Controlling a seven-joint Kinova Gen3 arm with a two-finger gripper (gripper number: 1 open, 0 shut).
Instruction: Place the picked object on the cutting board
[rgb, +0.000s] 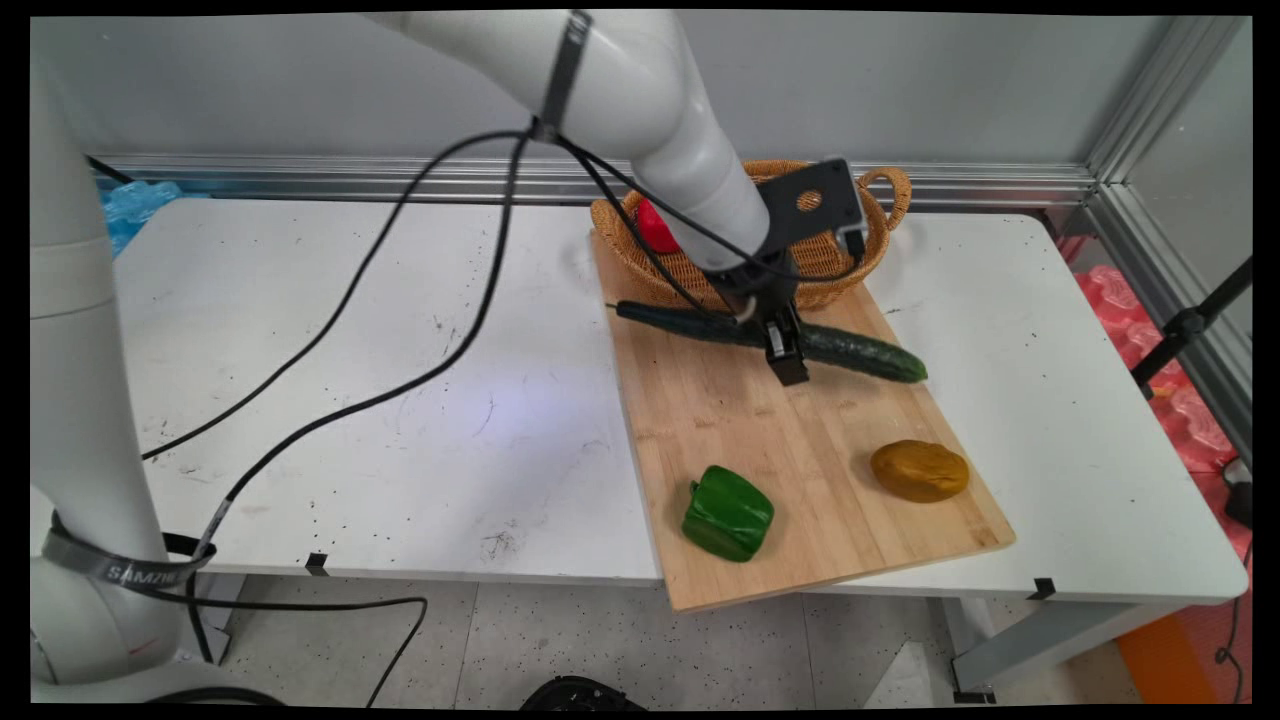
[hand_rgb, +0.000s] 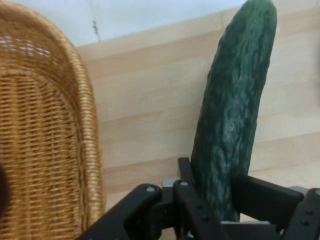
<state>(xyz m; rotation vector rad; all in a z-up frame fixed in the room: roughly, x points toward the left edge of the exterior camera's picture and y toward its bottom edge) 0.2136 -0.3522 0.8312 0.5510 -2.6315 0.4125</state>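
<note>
Close to the front edge of the wooden cutting board (rgb: 790, 470) sits a green bell pepper (rgb: 728, 513), and a little to its right lies a round brownish-yellow potato (rgb: 919, 470). The two are apart and do not touch. The board lies on the right part of the white table (rgb: 350, 400), and its near corner sticks out over the table's edge. Farther back on the board lies a long dark green cucumber (rgb: 860, 350), stretched from left to right. The black gripper (rgb: 783, 345) comes down on the middle of the cucumber. In the hand view the two fingers (hand_rgb: 192, 205) sit on either side of the cucumber (hand_rgb: 235, 115) and press against it, so the gripper is clamped on the cucumber. The cucumber looks like it rests on the board, or just above it; I cannot tell which. Just behind the cucumber, at the far end of the board, stands a brown woven basket (rgb: 870, 245) with a loop handle. Something red (rgb: 655, 228) lies inside the basket, partly hidden by the white arm (rgb: 640, 90). Black cables (rgb: 400, 300) hang from the arm over the left side of the table.
</note>
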